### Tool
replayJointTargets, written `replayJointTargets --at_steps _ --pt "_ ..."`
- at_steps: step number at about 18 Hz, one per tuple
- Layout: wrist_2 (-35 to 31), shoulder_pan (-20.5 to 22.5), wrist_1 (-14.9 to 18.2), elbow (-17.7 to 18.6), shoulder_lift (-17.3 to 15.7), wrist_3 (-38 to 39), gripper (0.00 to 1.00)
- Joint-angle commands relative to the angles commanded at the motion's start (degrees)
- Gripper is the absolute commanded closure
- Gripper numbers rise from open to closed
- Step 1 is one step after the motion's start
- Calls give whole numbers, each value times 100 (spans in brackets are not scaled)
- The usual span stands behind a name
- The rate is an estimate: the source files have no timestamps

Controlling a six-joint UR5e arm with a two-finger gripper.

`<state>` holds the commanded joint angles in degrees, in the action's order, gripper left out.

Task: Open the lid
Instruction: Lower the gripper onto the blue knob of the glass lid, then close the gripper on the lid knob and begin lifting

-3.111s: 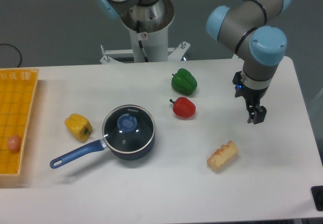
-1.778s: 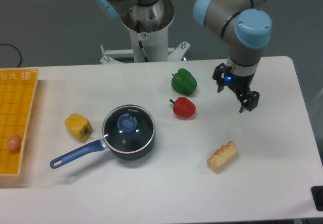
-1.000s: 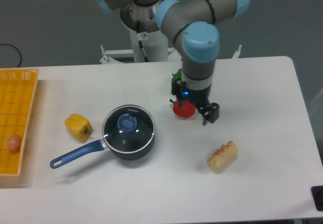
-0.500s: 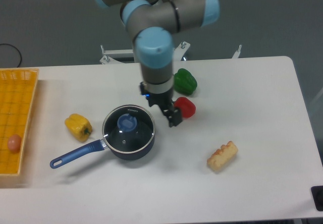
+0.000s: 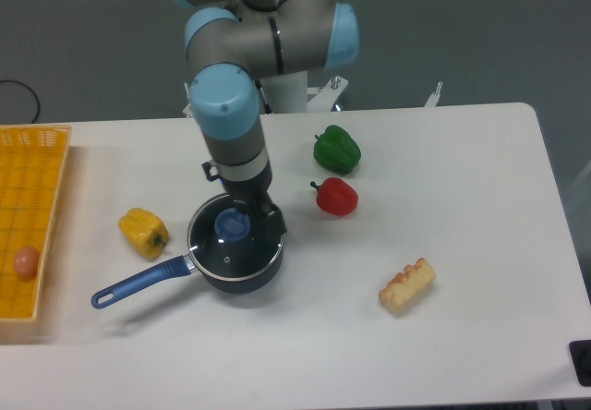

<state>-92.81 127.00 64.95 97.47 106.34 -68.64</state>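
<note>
The lid (image 5: 231, 237) is sitting flat and closed on the dark blue saucepan (image 5: 242, 276), left of centre on the white worktop (image 5: 462, 244). It is showing as a round transparent glass disc with a thin metal rim and a blue central knob (image 5: 231, 225). Its far-right edge is lying hidden under the arm; the knob is standing upright, fully visible.
</note>
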Motion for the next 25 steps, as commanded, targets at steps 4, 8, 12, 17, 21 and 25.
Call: replayJointTargets --at_steps 4,8,12,17,21,25 --pt "9 0 -9 -9 105 -167 0" --pt "0 -9 -9 -9 167 -158 0" --pt "0 -18 0 0 167 -150 0" --pt "0 -53 -9 -9 255 -123 0" --pt "0 -88 -9 -9 352 -123 0" --pt "9 -88 -9 -9 361 -158 0"
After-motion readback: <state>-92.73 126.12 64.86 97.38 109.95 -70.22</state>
